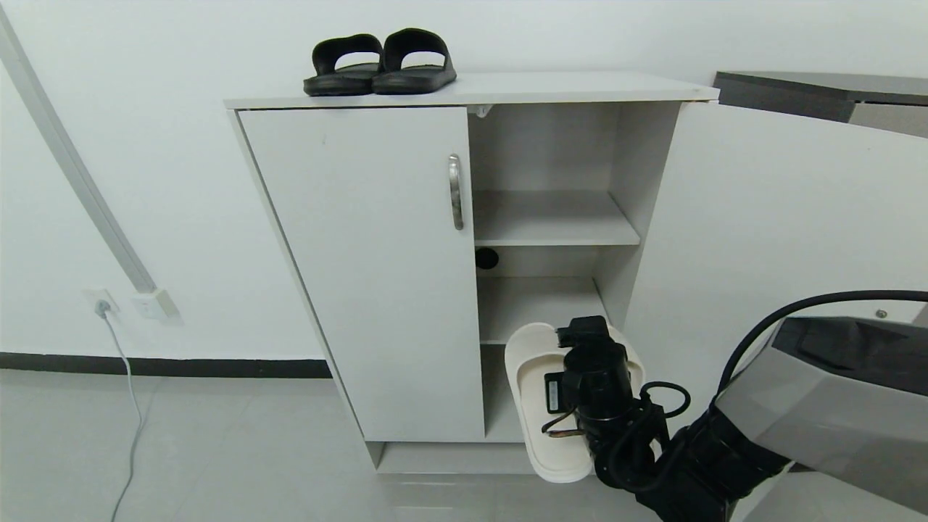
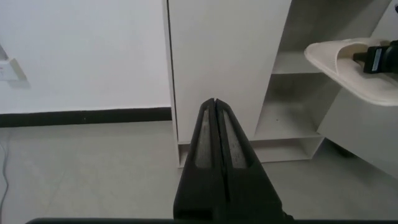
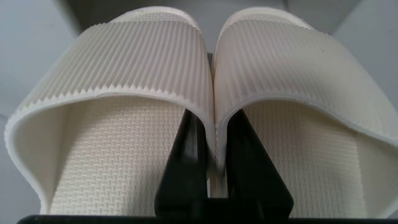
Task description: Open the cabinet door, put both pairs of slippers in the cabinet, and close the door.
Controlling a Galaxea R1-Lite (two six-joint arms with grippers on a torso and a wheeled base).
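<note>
You've got a plain white wall (image 1: 145,181) with a black skirting strip (image 1: 181,366) along the bottom, where it meets a pale grey floor (image 1: 217,449). On the left a grey conduit (image 1: 72,167) runs diagonally down the wall into a small white box (image 1: 154,304). Just beside that there's a socket (image 1: 101,303) with something plugged in, and its grey cable (image 1: 138,420) trails down onto the floor. Far right, a dark grey furniture top (image 1: 819,90) pokes in. Lighting's flat and even.

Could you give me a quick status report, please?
Left gripper shut, empty, back from cabinet. Right gripper shut on white slippers, before the lower shelves. Black slippers on cabinet top. Right door open, left door shut.
</note>
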